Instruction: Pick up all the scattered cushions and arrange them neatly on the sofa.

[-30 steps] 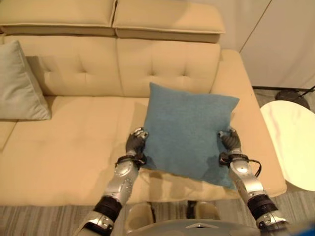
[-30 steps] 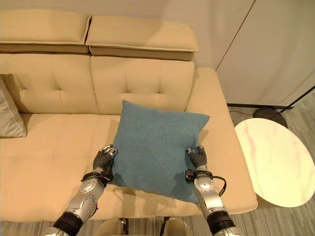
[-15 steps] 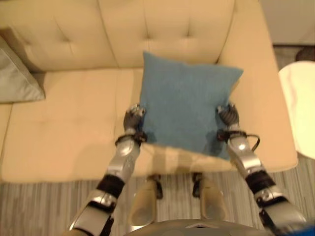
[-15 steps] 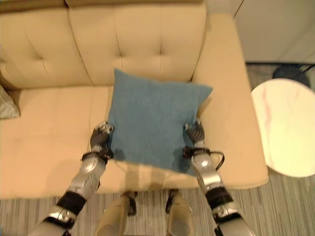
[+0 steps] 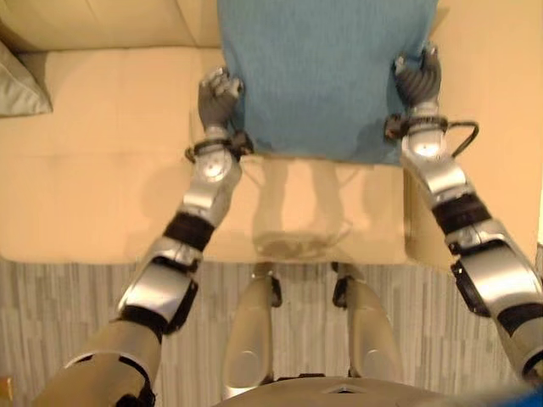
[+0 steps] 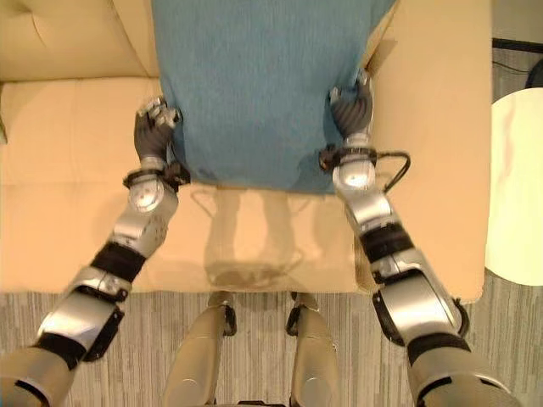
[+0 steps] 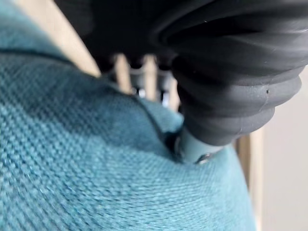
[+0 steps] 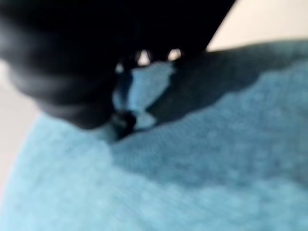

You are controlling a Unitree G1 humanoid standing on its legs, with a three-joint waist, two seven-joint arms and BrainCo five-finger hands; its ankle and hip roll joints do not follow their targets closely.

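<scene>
Both hands, left hand point(image 5: 219, 91) and right hand point(image 5: 419, 80), fingers curled pinching the teal cushion point(image 5: 322, 68), are carrying it farther toward the sofa point(image 5: 102, 153) backrest than before; placement is nearing.

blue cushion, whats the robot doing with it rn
The robot is holding the blue cushion between both hands over the beige sofa. The left hand grips the cushion's left edge and the right hand its right edge, fingers curled onto the fabric. The cushion's lower edge hangs above the seat near the sofa's right end. A grey cushion lies on the seat at the far left.
</scene>
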